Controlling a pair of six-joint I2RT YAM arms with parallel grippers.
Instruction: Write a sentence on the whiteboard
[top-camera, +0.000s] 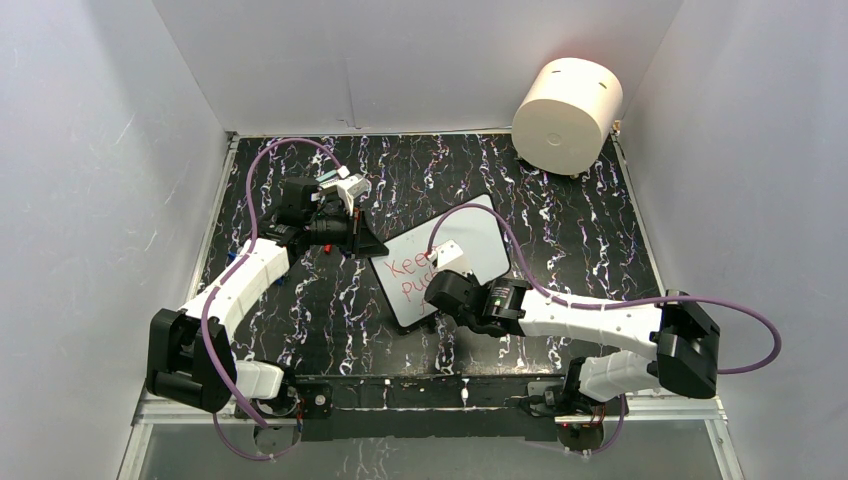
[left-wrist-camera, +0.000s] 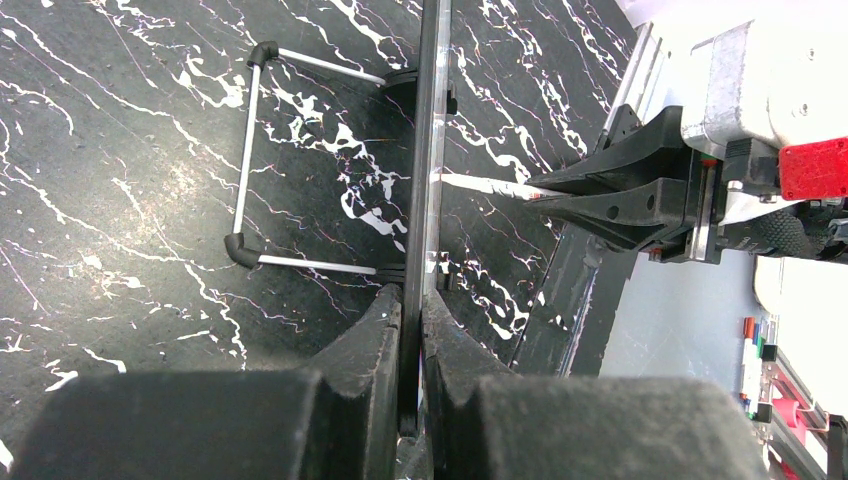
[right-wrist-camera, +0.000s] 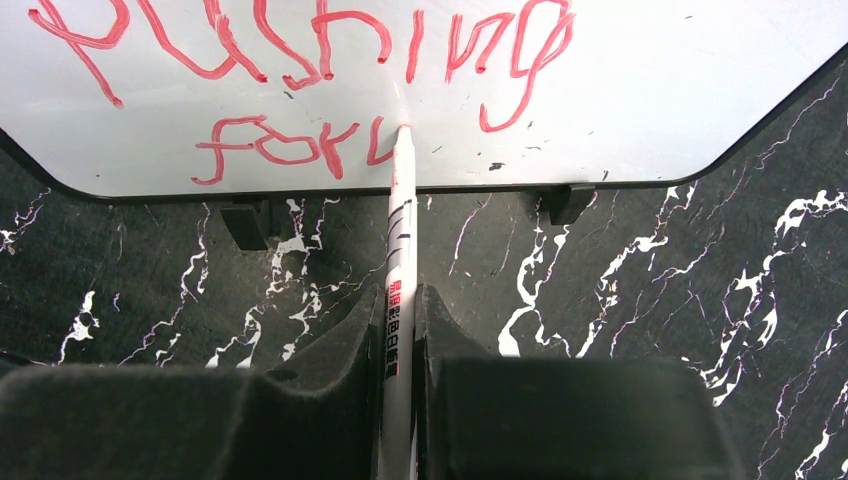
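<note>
**Marker tip on the third line, board pinched by its rim**

The whiteboard (top-camera: 470, 240) sits mid-way across the black marbled table (top-camera: 590, 230). Its long axis runs from near-left to far-right in the top view. The left gripper (left-wrist-camera: 412, 300) pinches its thin black rim, seen edge-on from the left wrist. The right gripper (right-wrist-camera: 400, 300) clamps a white marker (right-wrist-camera: 400, 240), which points straight away from the wrist. Its tip touches the board after "for". The sentence (right-wrist-camera: 330, 40) is red, slanted handwriting. "pushing" reads whole and the line above is cut off. In the top view the right arm hides all but "Kee", "pu" and the start of the third line.
</note>
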